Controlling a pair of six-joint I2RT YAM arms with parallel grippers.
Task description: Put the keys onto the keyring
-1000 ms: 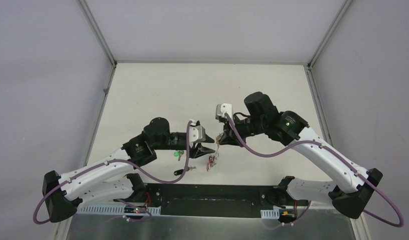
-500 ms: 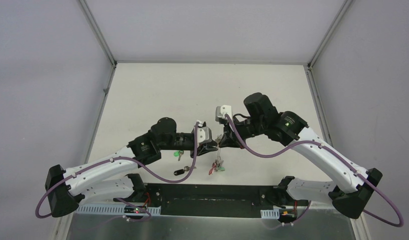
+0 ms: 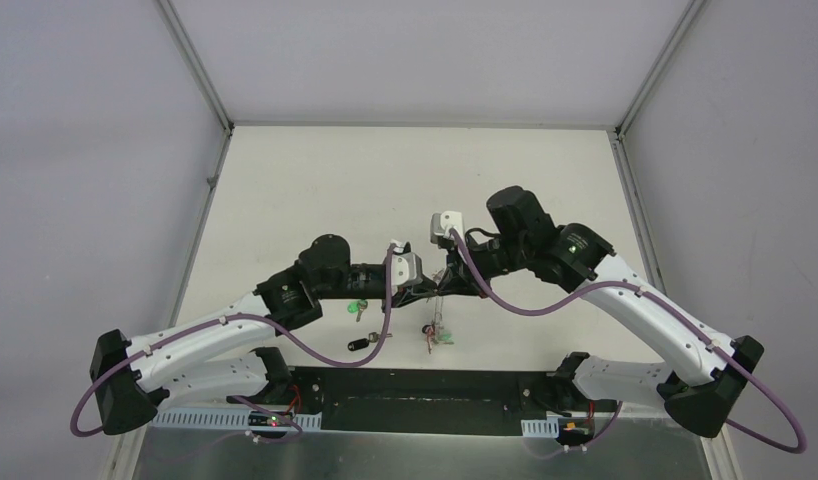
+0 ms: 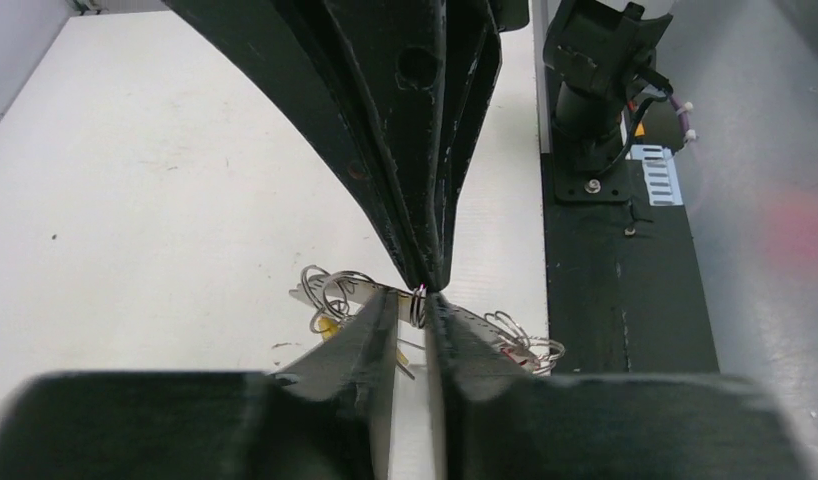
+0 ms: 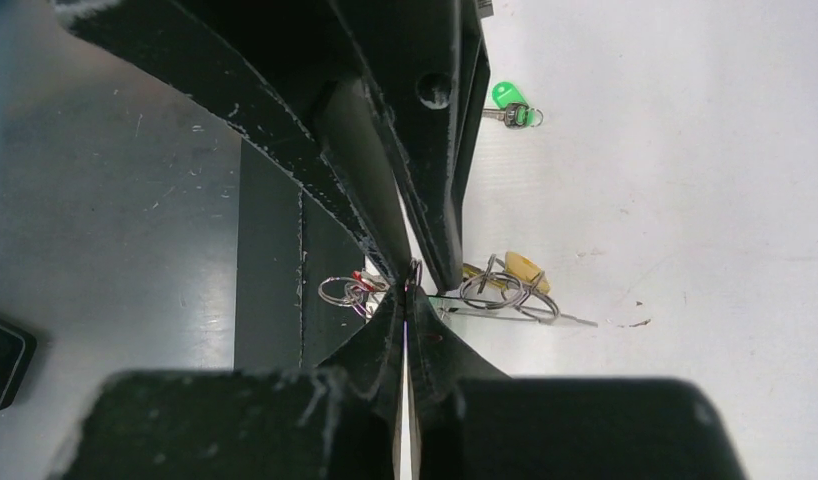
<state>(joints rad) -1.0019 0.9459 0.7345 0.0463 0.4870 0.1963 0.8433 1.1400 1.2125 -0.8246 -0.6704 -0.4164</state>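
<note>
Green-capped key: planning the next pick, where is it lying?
Top view: the green-capped key lies on the table left of centre, beside the left arm, beyond the black-capped key.

The left arm (image 3: 200, 335) and the right arm (image 3: 645, 310) are showing white shells on their long links and black round housings at the joints. A purple cable (image 3: 320, 350) is running along each one, tied on with small white clips. A white camera block (image 3: 447, 222) is sitting at each wrist. The fingers (image 4: 370, 345) are showing as black, long and tapered, with scratched edges; one is carrying a round hole (image 4: 417, 66). The black base (image 4: 590, 130) is showing small silver screws.
</note>
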